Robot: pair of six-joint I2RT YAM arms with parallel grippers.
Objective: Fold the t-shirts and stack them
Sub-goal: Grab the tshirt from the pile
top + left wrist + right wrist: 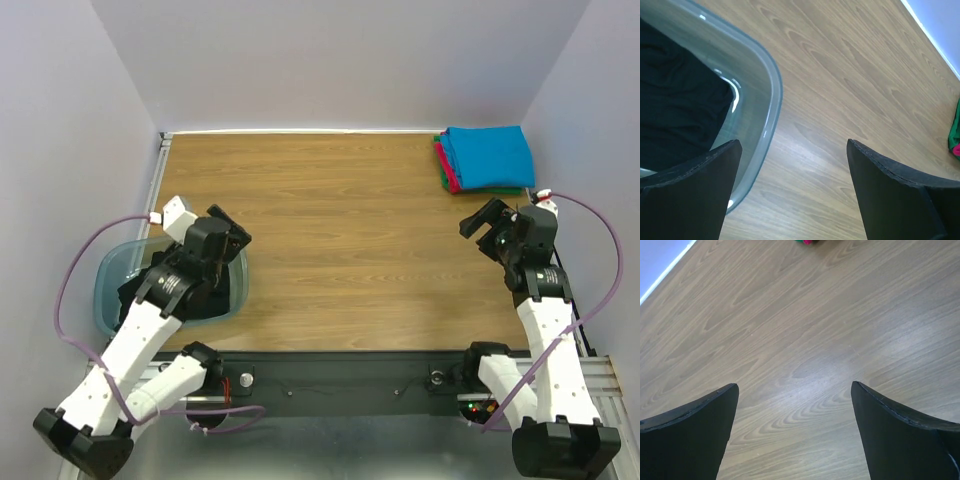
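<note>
Looks like three of four done: folded stack (487, 158) (blue over red-pink over green) sits upper right of the overhead frame, black t-shirt (675, 110) lies unfolded in the tub (771, 95) at left, left end effector (794, 150) and right end effector (795, 390) both gaping, empty.

A stack of folded t-shirts (487, 158) lies in the far right corner of the desk (340, 230). The tub (110, 295) stands at the left edge, close to the near left corner, and one more t-shirt (675, 110) lies inside it.
</note>
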